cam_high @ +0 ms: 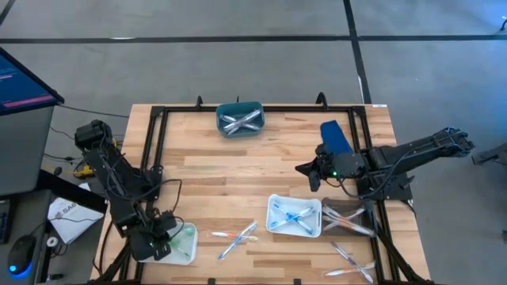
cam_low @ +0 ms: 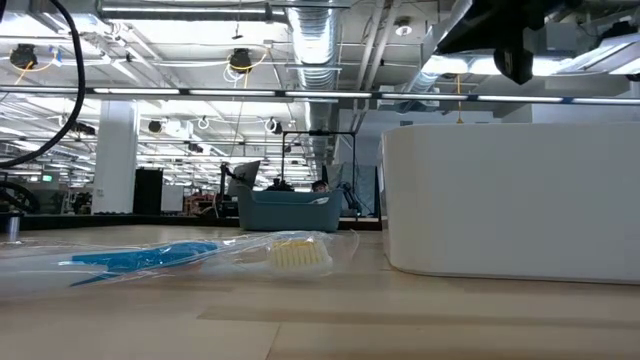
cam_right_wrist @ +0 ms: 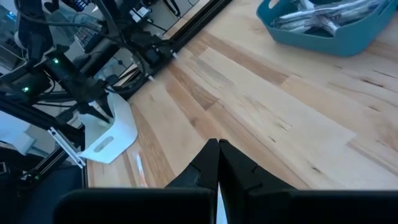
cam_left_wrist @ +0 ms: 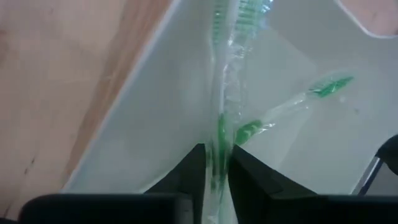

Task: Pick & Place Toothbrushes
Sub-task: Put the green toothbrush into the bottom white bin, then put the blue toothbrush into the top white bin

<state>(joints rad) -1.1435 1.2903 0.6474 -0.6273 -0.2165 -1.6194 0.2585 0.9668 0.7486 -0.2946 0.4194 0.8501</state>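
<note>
My left gripper (cam_left_wrist: 216,168) stands over the white tray (cam_left_wrist: 155,124) at the table's near left corner (cam_high: 184,245), shut on a wrapped green toothbrush (cam_left_wrist: 225,74). A second green toothbrush (cam_left_wrist: 292,102) lies flat on the tray's floor beside it. My right gripper (cam_right_wrist: 217,152) hangs shut and holding nothing above the bare wood right of the table's middle (cam_high: 303,169). More toothbrushes lie loose on the table near its front edge (cam_high: 235,236). My left gripper has the wrapped green toothbrush between its two fingers by its handle (cam_left_wrist: 221,134). The fingers come from above, pointing steeply down. The toothbrush runs on from the fingers over the tray's floor, bristle end (cam_left_wrist: 233,12) farthest from them.
A white tray (cam_high: 295,216) with blue toothbrushes sits near the front middle, a clear tray (cam_high: 346,218) to its right. A teal bin (cam_high: 239,119) with wrapped toothbrushes stands at the far edge. Loose toothbrushes (cam_high: 348,261) lie at the near right. A black frame borders the table.
</note>
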